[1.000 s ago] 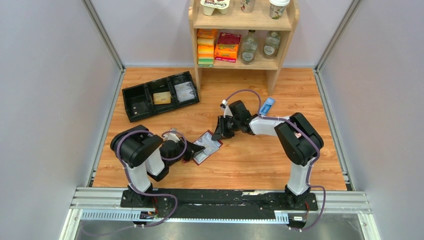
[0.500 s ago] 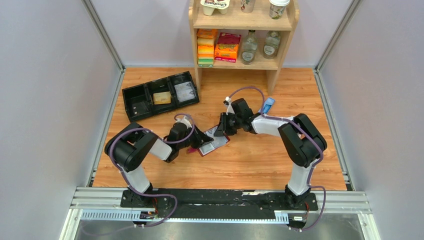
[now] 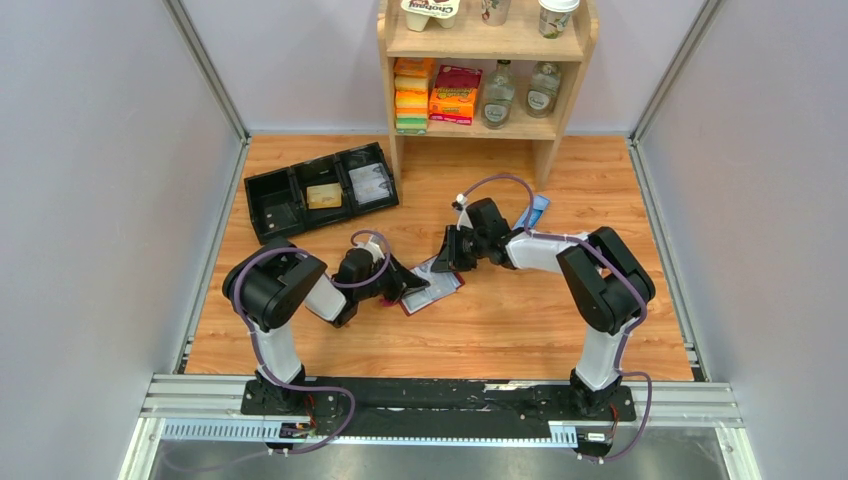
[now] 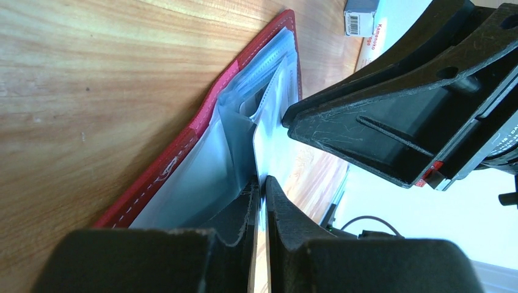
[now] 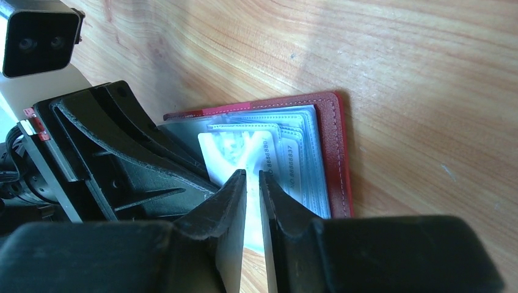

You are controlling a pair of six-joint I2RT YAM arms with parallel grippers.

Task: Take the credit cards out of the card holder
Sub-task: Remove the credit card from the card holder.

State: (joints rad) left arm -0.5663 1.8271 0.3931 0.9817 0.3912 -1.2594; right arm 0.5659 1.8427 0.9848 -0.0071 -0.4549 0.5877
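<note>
Out on the wooden counter [image 3: 520, 330], the maroon card holder [image 3: 437, 291] lies open between the two arms, its clear sleeves fanned up! The left fingers [image 4: 261, 183] are squeezed down to a hairline, pinching one clear sleeve at the holder's edge. The right fingers [image 5: 251, 176] sit at the opposite side, slightly parted over the pale credit cards in their sleeves.

Bright, even light, soft shadows on table [image 3: 520, 330], close-up blur and blown-out white patches in wrist views.
</note>
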